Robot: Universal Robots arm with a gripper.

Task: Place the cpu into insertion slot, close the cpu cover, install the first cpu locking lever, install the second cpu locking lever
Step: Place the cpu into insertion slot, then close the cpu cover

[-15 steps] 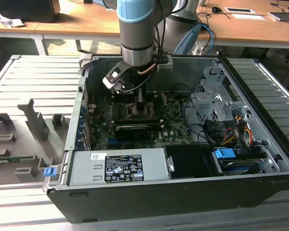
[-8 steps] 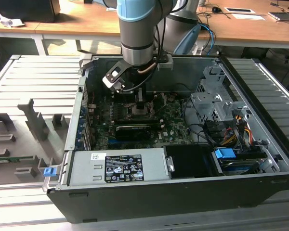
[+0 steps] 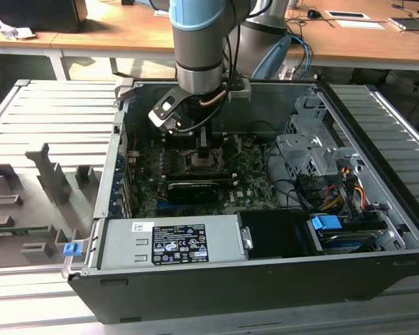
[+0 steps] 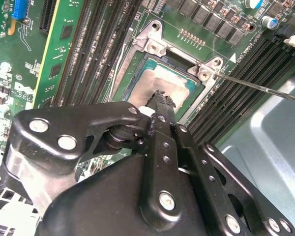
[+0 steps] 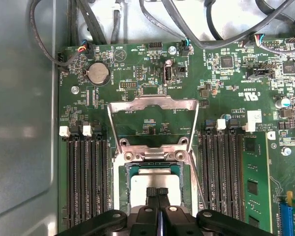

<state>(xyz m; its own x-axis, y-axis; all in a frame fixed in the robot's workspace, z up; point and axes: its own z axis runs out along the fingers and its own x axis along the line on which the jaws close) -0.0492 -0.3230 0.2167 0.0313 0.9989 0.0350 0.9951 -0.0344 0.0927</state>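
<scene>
1. Exterior view. The arm [image 3: 199, 42] reaches straight down into the open computer case [image 3: 377, 209]. Its wrist is vertical and the gripper [image 3: 204, 146] is low over the green motherboard [image 3: 251, 185], near the back wall.
2. Second wrist view. The cpu [image 4: 162, 78] lies flat in the insertion slot [image 4: 148, 63] with its pale metal top showing. The gripper [image 4: 161, 98] has its jaws pressed together with nothing between them. The tip is at the chip's near edge, either touching it or just above; which one cannot be told. A thin locking lever [image 4: 255, 87] stands off to one side, unlatched.
3. First wrist view. The cpu cover [image 5: 152, 102] is swung up and open, and the board shows through its window. Below it the cpu [image 5: 155, 179] sits in the insertion slot [image 5: 124, 191], between banks of memory slots [image 5: 86, 182]. The closed gripper [image 5: 157, 191] is centred over the chip.
4. Handling, as a judgement. The chip is probably light, stiff and thin, with a smooth top that offers little friction. Its contact face is probably fragile, so the side edges are the best place to hold it. The cover is thin sheet metal, best pushed on its free edge.
</scene>
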